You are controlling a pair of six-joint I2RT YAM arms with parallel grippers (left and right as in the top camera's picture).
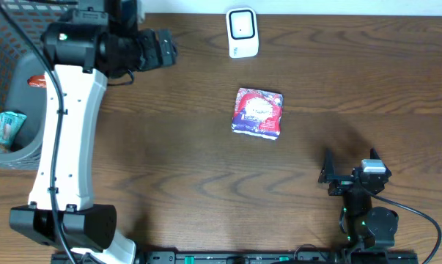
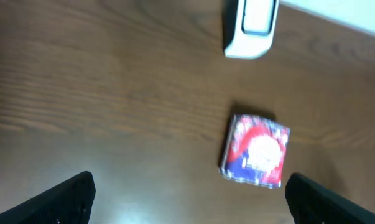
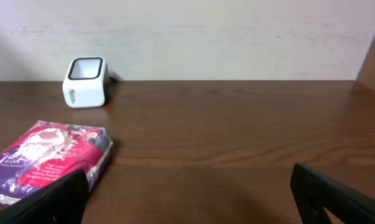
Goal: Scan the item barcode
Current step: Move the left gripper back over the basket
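Packet [image 1: 258, 113] flat on tabletop [image 1: 169, 147], scanner [image 1: 242, 32] at its 12 o'clock, apart. Left end effector [image 2: 190, 180] spread, empty; right end effector [image 3: 188, 173] spread too.

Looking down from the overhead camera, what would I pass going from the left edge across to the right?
Grey basket → left gripper → red-and-purple packet → right gripper. The white scanner sits directly beyond the packet, so it has no clear place in this order.
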